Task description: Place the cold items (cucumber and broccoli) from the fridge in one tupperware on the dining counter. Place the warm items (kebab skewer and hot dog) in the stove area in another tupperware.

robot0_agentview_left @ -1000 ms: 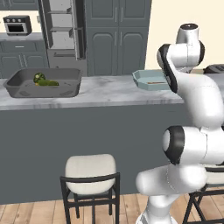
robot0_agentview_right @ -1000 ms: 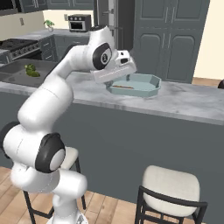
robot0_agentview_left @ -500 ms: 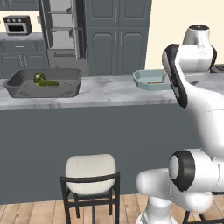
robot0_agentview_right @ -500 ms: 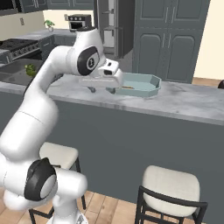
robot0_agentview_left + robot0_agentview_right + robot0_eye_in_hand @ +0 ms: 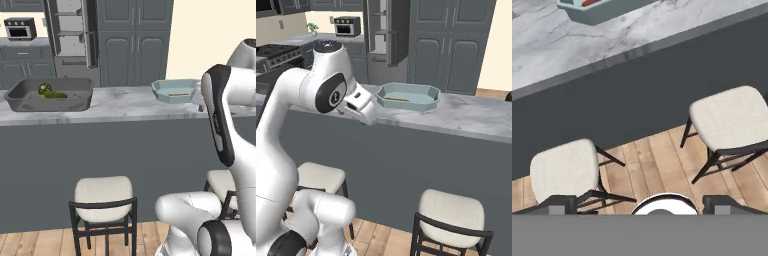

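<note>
A dark grey tupperware (image 5: 30,101) stands at the left of the dining counter (image 5: 125,102). In it lie the green broccoli (image 5: 44,88) and the cucumber (image 5: 56,94). Further right stands a teal tupperware (image 5: 174,85) (image 5: 421,92) (image 5: 594,14) with a thin brown-red item (image 5: 398,99) in it. I cannot tell whether that item is the kebab skewer or the hot dog. My gripper (image 5: 643,205) (image 5: 367,114) hangs open and empty in front of the counter's near edge, left of the teal tupperware in the right base view, pointing down at the floor.
Two cushioned stools (image 5: 562,170) (image 5: 732,117) stand on the wooden floor below the gripper, against the counter's dark front. Behind the counter the fridge (image 5: 75,30) stands open. The stove (image 5: 276,52) is at the far left of the right base view.
The hand has drawn back from over the teal tupperware to the near side of the counter edge and now points down. The jaws stayed open.
</note>
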Motion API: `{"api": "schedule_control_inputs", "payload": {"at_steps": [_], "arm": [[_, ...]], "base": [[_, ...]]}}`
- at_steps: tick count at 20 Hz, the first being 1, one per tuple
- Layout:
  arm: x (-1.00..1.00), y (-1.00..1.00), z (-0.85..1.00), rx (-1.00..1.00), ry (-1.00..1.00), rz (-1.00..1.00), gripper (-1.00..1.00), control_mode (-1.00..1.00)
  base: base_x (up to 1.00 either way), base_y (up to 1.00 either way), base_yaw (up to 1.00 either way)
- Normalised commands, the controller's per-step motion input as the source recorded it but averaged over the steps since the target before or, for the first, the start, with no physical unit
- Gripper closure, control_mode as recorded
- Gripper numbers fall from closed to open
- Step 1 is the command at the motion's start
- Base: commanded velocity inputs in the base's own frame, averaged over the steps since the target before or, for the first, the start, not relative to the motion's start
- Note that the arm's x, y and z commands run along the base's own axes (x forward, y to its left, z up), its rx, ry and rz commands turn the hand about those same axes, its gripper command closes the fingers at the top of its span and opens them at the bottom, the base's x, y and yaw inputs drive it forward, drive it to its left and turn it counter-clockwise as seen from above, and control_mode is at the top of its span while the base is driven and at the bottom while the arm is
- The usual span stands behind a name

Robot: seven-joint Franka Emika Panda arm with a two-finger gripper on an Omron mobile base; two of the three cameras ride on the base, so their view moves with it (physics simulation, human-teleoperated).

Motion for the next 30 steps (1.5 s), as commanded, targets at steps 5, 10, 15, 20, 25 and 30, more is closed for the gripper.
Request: {"api": "schedule_control_inputs", "payload": {"at_steps": [5,10,15,20,25,30], "arm": [[-0.79,0.50,0.00,0.00,-0.04,-0.16,-1.00,-1.00],[-0.59,0.24,0.03,0.00,0.00,-0.02,-1.00,-1.00],[-0.31,0.00,0.03,0.00,0.00,0.01,-1.00,-1.00],[-0.08,0.03,-0.01,-0.02,0.06,0.03,-1.00,-1.00],[-0.01,0.00,0.00,0.00,-0.01,0.00,-1.00,1.00],[0.00,0.00,0.00,0.00,0.00,0.00,-1.00,1.00]], "base": [[0.00,0.00,0.00],[0.00,0.00,0.00],[0.00,0.00,0.00],[0.00,0.00,0.00],[-0.07,0.00,-0.02],[-0.77,-0.17,-0.35]]}}
